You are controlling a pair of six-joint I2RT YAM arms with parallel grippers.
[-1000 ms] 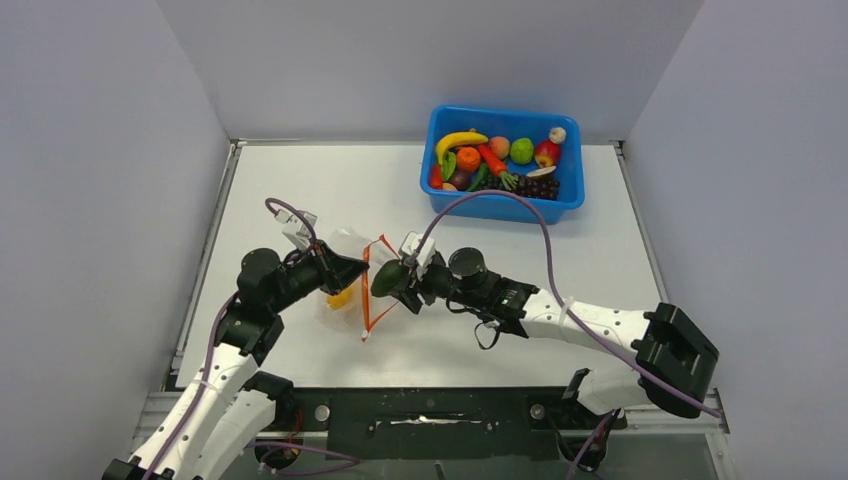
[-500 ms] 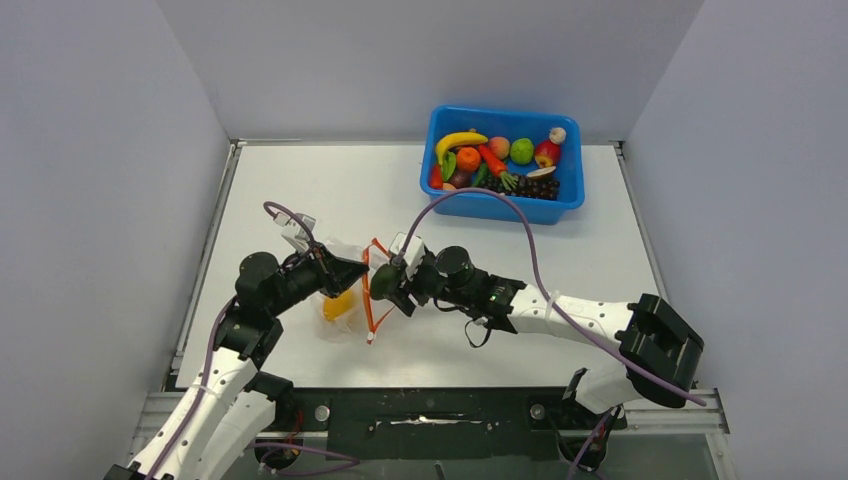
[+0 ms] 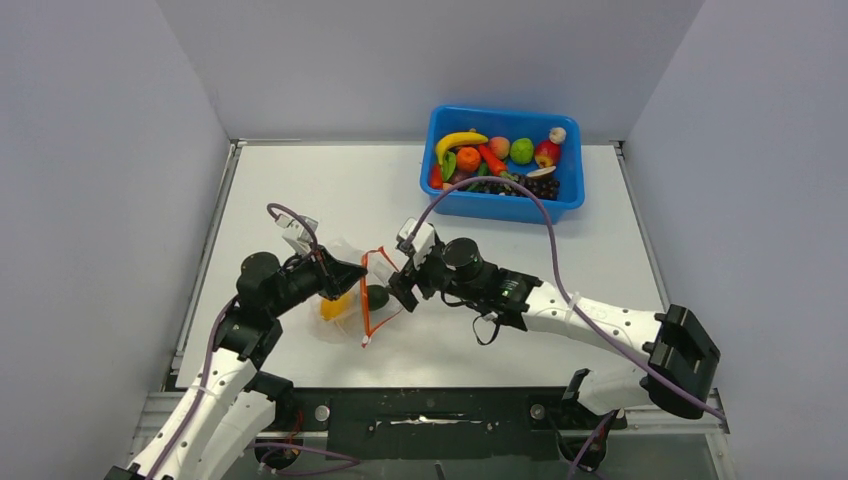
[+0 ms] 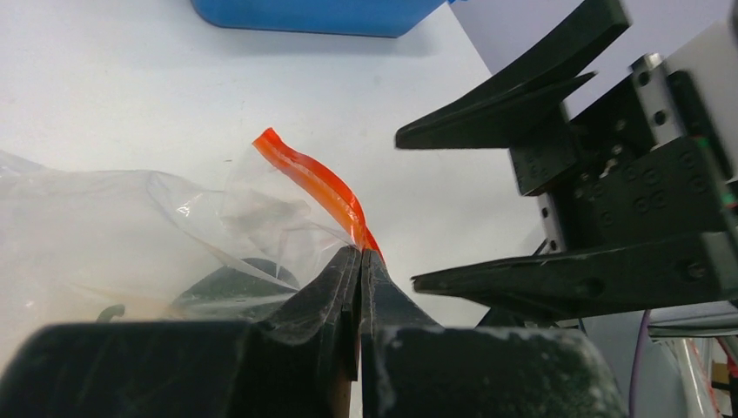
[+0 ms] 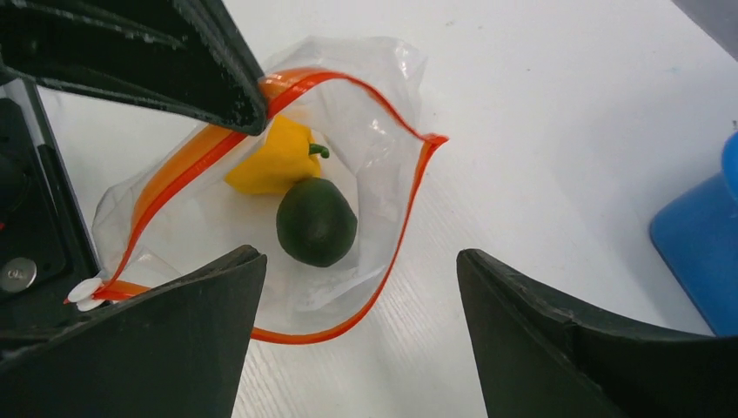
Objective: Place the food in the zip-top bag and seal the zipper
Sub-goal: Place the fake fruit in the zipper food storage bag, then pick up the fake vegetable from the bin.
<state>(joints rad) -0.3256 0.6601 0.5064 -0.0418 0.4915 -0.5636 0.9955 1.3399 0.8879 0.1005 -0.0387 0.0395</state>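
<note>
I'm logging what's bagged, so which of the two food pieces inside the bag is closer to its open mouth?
The dark green round piece. It lies just inside the mouth of the zip-top bag, while the yellow pepper sits deeper behind it.

We see bright, even light from overhead. Shadows on the table (image 3: 300, 190) are soft and faint, darkest just under the bin (image 3: 505, 207). The bag (image 4: 113, 226) carries small white glints. In the left wrist view the near fingers (image 4: 331, 313) look dark and slightly soft.
</note>
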